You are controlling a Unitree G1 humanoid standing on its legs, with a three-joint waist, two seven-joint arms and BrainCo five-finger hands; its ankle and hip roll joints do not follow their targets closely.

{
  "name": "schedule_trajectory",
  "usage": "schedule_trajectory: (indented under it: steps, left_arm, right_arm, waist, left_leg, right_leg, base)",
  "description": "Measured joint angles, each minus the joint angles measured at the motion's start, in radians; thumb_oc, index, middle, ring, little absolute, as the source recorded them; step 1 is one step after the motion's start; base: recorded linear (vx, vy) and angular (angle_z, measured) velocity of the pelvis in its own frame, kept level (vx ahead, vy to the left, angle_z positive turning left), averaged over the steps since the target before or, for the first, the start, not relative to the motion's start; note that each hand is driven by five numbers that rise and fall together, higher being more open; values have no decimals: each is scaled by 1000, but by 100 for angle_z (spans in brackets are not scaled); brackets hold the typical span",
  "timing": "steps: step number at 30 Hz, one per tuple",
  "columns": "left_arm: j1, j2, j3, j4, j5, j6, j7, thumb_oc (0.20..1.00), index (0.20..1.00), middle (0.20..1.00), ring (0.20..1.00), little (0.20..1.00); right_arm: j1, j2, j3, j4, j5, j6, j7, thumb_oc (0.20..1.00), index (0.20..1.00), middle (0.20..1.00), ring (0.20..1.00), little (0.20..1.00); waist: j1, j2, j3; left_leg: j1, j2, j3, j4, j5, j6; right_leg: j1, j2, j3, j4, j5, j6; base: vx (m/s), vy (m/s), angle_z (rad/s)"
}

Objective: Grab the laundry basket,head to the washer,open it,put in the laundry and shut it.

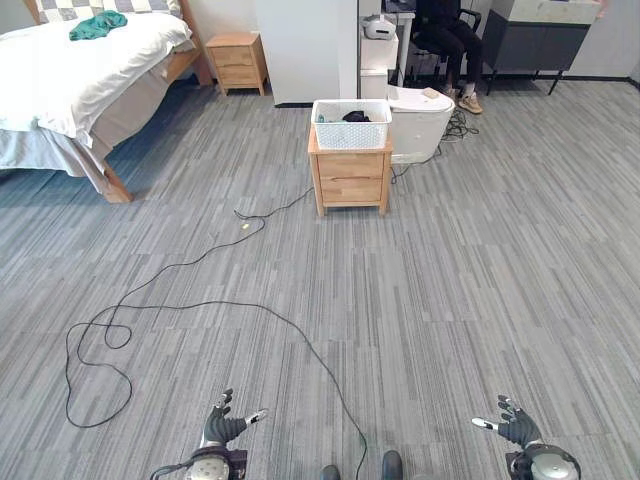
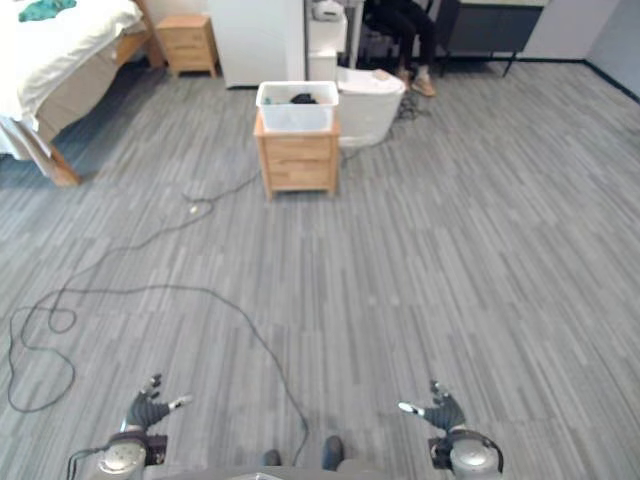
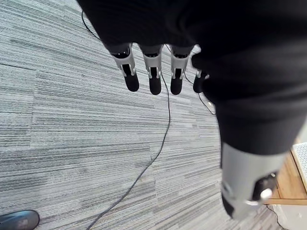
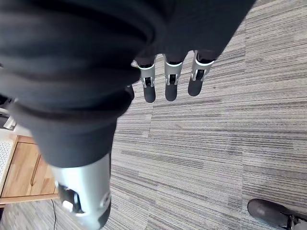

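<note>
A white laundry basket (image 1: 351,125) with dark clothes inside stands on a small wooden nightstand (image 1: 350,178) far ahead across the grey floor. Right behind it sits a white rounded washer (image 1: 420,118). My left hand (image 1: 222,428) hangs low at the near left, fingers straight and holding nothing. My right hand (image 1: 514,425) hangs at the near right, also open and empty. Both hands are far from the basket. The wrist views show straight fingers (image 3: 153,72) over bare carpet and the nightstand's wooden side (image 4: 21,167).
A bed (image 1: 80,70) with a green garment (image 1: 97,25) stands at the far left, a second nightstand (image 1: 238,62) beside it. A person sits on a chair (image 1: 445,40) behind the washer. A dark cabinet (image 1: 535,45) stands at the far right.
</note>
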Motion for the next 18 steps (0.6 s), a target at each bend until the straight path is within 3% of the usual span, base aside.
schedule_trajectory:
  steps: [13, 18]
  left_arm:
    - [-18, 8, 29, -29, -1, -2, 39, 1000, 1000, 1000, 1000, 1000]
    - [-38, 11, 29, -33, -39, -4, 58, 1000, 1000, 1000, 1000, 1000]
  right_arm:
    - [-67, 29, 5, -11, 23, -2, -15, 1000, 1000, 1000, 1000, 1000]
    - [-100, 35, 40, -20, 23, -2, -16, 1000, 1000, 1000, 1000, 1000]
  waist:
    - [5, -40, -6]
    - [7, -48, 14]
  left_leg:
    - [-22, -10, 35, 6, -2, 13]
    - [-55, -19, 52, 6, 0, 32]
  right_leg:
    - [-45, -7, 37, 2, 6, 8]
    - [-116, -15, 46, 71, -3, 19]
  base:
    - [22, 67, -9]
    - [41, 119, -10]
